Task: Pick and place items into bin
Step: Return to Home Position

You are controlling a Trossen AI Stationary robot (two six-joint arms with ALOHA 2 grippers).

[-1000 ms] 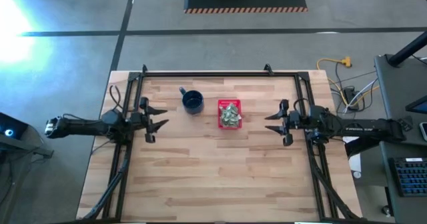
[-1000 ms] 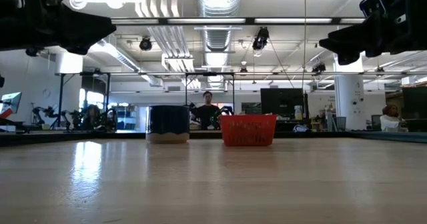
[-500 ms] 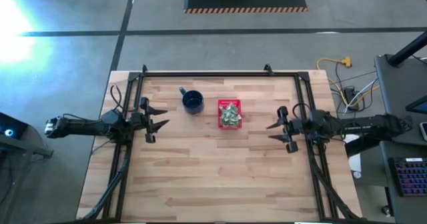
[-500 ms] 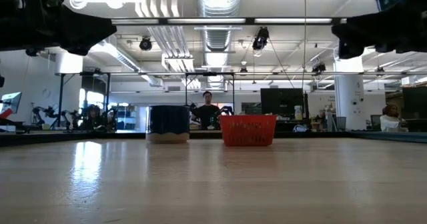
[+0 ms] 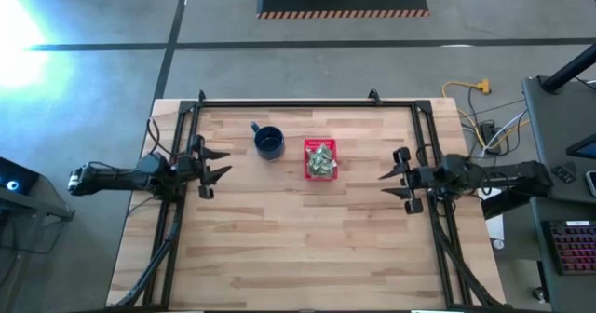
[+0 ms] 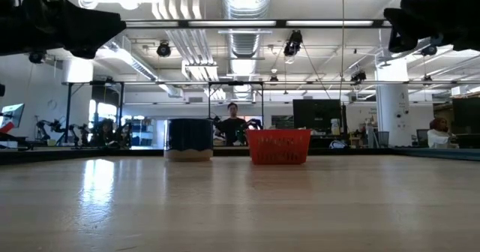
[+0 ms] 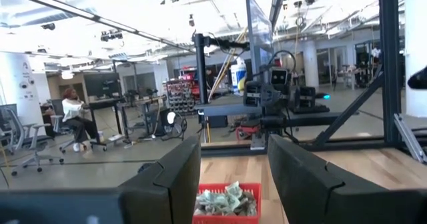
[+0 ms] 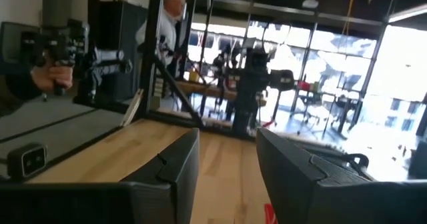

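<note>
The red bin (image 5: 320,158) stands on the wooden table a little right of centre, and the low view shows it too (image 6: 279,146). The pale green and whitish items (image 5: 321,161) are piled inside it, resting on one another and on the bin's walls. In the left wrist view they show over the rim (image 7: 227,200). My left gripper (image 5: 216,162) hovers open at the table's left side, pointing level toward the bin. My right gripper (image 5: 389,183) hovers open at the right side, pointing left. Both have nothing between their fingers.
A dark blue mug (image 5: 269,142) stands just left of the bin. A black metal frame (image 5: 289,102) runs along the far edge and down both sides. Bare wood (image 5: 298,248) fills the near half. People show in the room beyond (image 6: 233,121).
My right gripper has swung toward the table's near edge and drawn back a little toward the right edge, staying above the table. The bin, its items and the mug have not moved.
</note>
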